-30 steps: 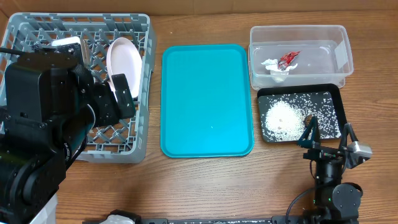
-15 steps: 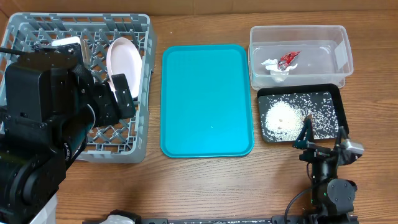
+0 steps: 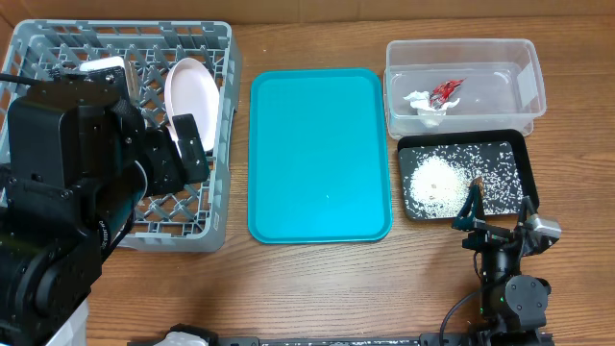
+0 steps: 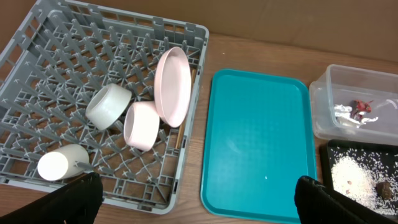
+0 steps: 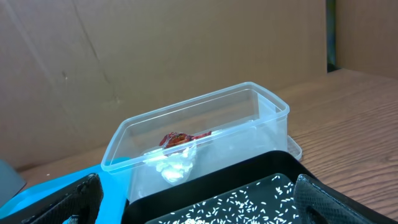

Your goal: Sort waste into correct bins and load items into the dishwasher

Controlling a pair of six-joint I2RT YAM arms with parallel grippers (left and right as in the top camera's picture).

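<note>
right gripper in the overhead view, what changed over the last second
The right gripper sank a little over the same spot by the black tray, jaws open and holding nothing. Unchanged: the left gripper open above the dish rack, the rice on the black tray, the red wrapper and paper scrap in the clear tub, the teal tray.

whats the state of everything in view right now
dish rack: holds plate, pink bowl, whitish bowl, cup
plate: standing on edge
teal tray: nothing on it
clear tub: holds red wrapper, paper scrap
black tray: holds loose rice
left fingers: open, empty
right fingers: open, empty
</note>
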